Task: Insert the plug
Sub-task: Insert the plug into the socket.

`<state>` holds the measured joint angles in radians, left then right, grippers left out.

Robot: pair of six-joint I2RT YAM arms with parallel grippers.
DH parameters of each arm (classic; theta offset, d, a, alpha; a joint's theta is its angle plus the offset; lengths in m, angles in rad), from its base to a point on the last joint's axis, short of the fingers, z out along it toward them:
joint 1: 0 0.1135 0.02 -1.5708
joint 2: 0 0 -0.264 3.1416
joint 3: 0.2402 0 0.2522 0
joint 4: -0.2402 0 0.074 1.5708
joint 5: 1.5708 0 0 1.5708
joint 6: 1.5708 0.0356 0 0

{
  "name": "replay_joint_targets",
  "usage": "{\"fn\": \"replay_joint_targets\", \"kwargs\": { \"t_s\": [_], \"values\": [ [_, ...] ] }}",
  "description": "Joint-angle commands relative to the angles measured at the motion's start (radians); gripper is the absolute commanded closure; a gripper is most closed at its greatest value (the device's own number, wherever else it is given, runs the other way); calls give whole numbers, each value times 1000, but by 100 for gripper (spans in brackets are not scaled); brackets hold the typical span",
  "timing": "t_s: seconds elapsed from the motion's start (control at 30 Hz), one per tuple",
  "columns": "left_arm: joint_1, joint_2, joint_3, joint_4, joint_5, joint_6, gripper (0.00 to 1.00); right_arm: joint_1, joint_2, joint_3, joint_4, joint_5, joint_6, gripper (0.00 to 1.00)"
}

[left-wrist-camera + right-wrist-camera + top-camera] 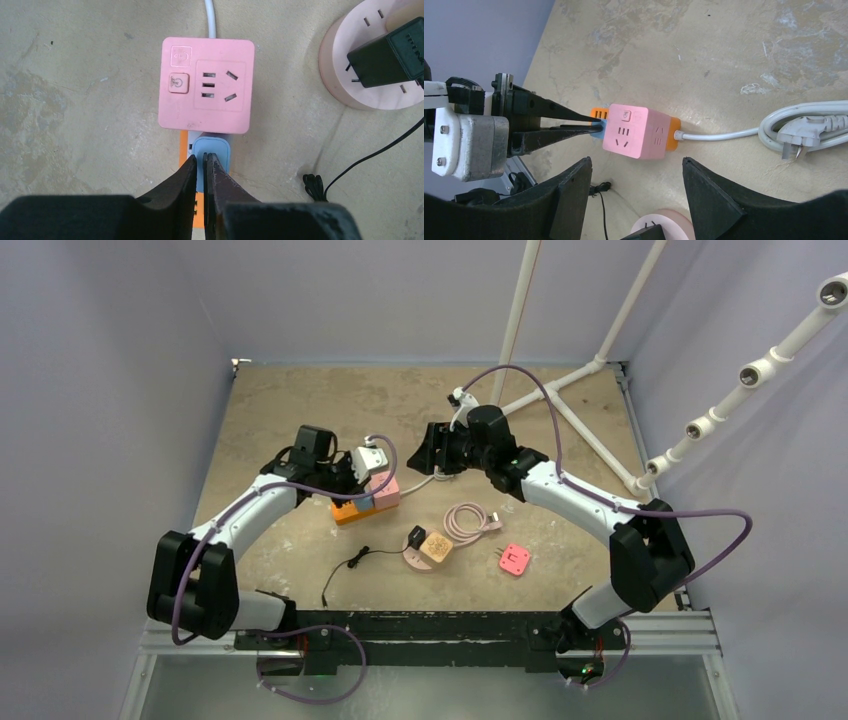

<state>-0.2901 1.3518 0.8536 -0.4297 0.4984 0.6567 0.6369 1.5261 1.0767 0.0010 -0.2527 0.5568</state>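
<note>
A pink cube socket (385, 487) (206, 85) (636, 131) sits on an orange power strip (350, 510) (183, 145). A light-blue plug (220, 150) (597, 134) sits in the strip right beside the cube. My left gripper (362, 495) (200, 159) (594, 125) hangs directly over the blue plug. Its jaws are drawn together to a thin slit, narrower than the plug. I cannot tell whether the tips touch it. My right gripper (425, 455) (635, 160) hovers open and empty, to the right of the cube.
The cube's white cable ends in a coiled white plug (799, 132). A round pink socket (428, 548) (370, 75) carries a black adapter (390, 52) with a thin black cord (345, 570). A pink coiled cable (465, 520), a small red plug (514, 559) and a white pipe frame (600, 370) lie right.
</note>
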Motion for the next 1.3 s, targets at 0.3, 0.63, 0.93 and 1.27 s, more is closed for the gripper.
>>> {"fn": "replay_joint_targets", "kwargs": {
  "t_s": [0.3, 0.63, 0.93, 1.27],
  "values": [
    [-6, 65, -9, -176, 6, 166, 95, 4, 8, 85, -36, 5, -33, 32],
    [-14, 68, -84, -223, 17, 234, 96, 3, 38, 118, -50, -2, -46, 32],
    [-21, 128, -123, -206, -74, 250, 97, 4, 52, 91, -20, 1, -37, 33],
    [-20, 111, -160, -208, -88, 268, 98, 3, 42, 82, -37, 23, -33, 33]
  ]
}}
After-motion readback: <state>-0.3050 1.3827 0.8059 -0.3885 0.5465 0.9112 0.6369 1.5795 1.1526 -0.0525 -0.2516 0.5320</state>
